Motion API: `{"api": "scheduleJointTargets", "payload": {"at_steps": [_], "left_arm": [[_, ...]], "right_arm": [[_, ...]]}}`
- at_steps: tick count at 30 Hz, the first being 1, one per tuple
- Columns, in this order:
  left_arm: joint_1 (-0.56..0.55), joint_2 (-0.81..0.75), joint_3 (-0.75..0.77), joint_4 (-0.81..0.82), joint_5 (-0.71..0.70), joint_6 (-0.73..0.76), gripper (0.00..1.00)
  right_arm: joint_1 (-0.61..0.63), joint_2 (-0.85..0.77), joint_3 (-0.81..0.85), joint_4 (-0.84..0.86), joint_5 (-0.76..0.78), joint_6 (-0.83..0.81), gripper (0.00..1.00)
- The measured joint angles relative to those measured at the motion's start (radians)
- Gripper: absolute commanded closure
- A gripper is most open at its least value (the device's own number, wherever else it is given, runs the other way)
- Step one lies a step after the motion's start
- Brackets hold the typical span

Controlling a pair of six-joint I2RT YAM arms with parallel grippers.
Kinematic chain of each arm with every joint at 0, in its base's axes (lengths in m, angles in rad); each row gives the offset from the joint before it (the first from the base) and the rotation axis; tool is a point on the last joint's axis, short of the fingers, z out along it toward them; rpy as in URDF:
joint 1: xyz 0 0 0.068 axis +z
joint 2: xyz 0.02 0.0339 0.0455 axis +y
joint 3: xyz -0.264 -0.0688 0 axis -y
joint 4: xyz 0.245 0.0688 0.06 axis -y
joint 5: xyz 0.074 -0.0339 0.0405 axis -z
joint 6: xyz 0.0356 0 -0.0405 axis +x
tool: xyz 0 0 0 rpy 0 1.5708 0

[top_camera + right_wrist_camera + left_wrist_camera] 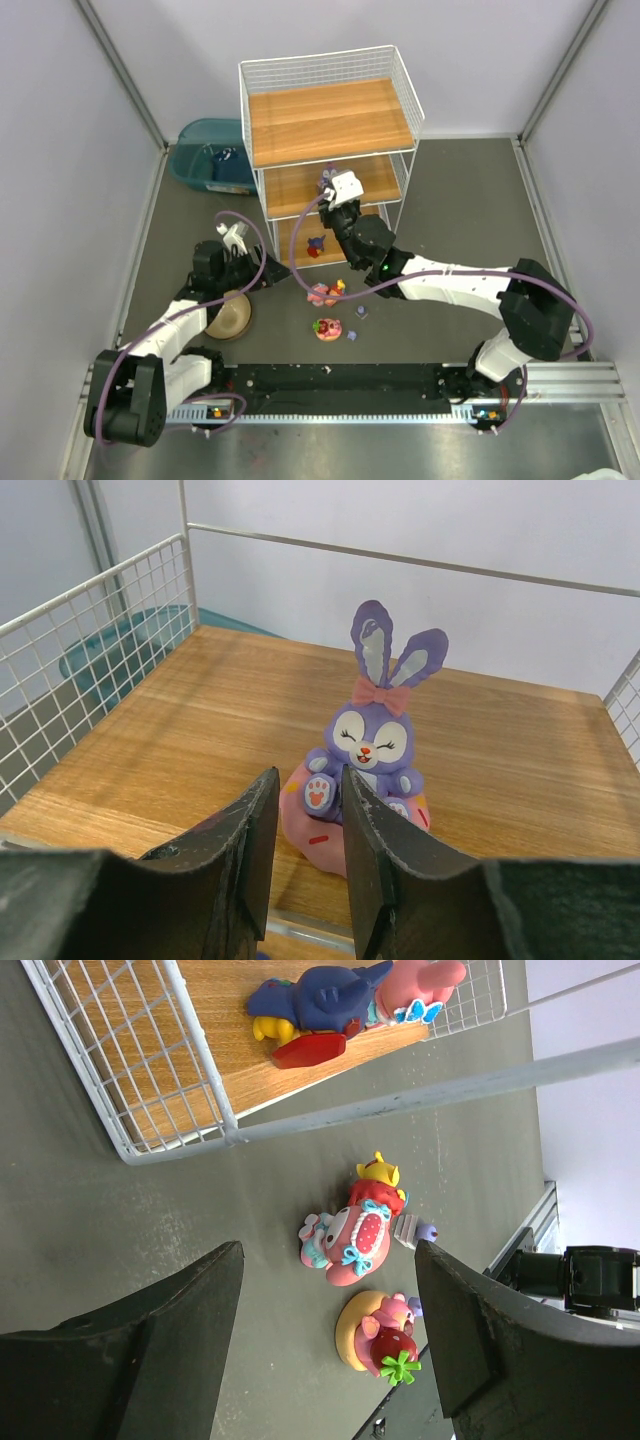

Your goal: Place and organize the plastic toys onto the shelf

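Observation:
The shelf (pixel 330 120) stands at the back centre. A purple-eared bunny on a pink ring (pixel 375 755) sits upright on its middle board (pixel 180 750). My right gripper (pixel 310 775) hovers just in front of the bunny, open by a narrow gap and holding nothing. On the bottom board lie a blue figure (pixel 320 995), a pink one (pixel 420 980) and a red piece (pixel 308 1050). On the table sit a pink polka-dot figure (pixel 352 1245), a yellow toy (pixel 378 1171) and a strawberry-topped disc (pixel 378 1335). My left gripper (pixel 328 1250) hangs wide open above these, empty.
A tan round bowl (pixel 230 318) sits under my left arm. A teal bin (pixel 210 155) stands left of the shelf. Two tiny purple pieces (pixel 361 311) lie near the floor toys. The arms' base rail (pixel 350 385) runs along the near edge.

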Motion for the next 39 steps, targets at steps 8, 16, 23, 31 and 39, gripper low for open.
{"api": "scheduleJointTargets", "payload": {"at_steps": [8, 16, 23, 31, 39], "left_arm": [[0.000, 0.000, 0.000, 0.000, 0.000, 0.000, 0.25], [0.000, 0.000, 0.000, 0.000, 0.000, 0.000, 0.25], [0.000, 0.000, 0.000, 0.000, 0.000, 0.000, 0.25], [0.000, 0.000, 0.000, 0.000, 0.000, 0.000, 0.25], [0.000, 0.000, 0.000, 0.000, 0.000, 0.000, 0.25]], "right_arm": [[0.000, -0.010, -0.016, 0.006, -0.027, -0.029, 0.69], [0.001, -0.024, -0.034, 0.013, -0.041, -0.045, 0.69], [0.001, -0.029, -0.043, 0.018, -0.046, -0.054, 0.64], [0.002, -0.047, -0.056, 0.010, -0.052, -0.055, 0.48], [-0.001, -0.051, -0.060, 0.007, -0.051, -0.056, 0.44]]}}
